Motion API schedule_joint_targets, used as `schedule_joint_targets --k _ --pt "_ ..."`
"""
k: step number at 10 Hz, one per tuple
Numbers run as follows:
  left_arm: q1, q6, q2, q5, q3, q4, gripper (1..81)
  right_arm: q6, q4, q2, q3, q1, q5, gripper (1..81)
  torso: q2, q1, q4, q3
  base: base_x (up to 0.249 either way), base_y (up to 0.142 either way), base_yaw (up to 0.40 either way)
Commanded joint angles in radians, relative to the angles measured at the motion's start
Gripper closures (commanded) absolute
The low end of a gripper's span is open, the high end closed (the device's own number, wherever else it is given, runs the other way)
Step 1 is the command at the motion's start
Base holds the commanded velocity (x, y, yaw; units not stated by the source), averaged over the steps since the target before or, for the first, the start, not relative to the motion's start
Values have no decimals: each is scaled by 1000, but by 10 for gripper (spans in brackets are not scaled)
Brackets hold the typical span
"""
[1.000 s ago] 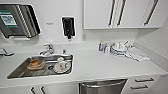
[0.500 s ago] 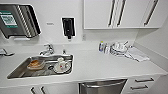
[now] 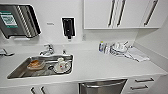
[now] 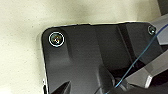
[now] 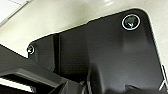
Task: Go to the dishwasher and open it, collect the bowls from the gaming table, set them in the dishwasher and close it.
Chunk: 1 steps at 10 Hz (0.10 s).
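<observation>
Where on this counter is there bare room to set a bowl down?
The white counter is bare between the sink and the dishes by the right wall, above the dishwasher. The sink basin and back right corner are crowded.

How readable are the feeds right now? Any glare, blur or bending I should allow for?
Head view: evenly lit but soft; white counter nearly washed out, bright reflections in the sink, wide-angle bending toward the edges, dishwasher cut off at the bottom. Left and right wrist views: blurred dark robot parts against a pale surface.
</observation>
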Motion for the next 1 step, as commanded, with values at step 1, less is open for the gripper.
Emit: schedule_joint_targets --k 1 --pt "-36 2 11 64 -4 0 10 -4 -22 58 -71 4 -34 10 0 0 0 0 0 0 0"
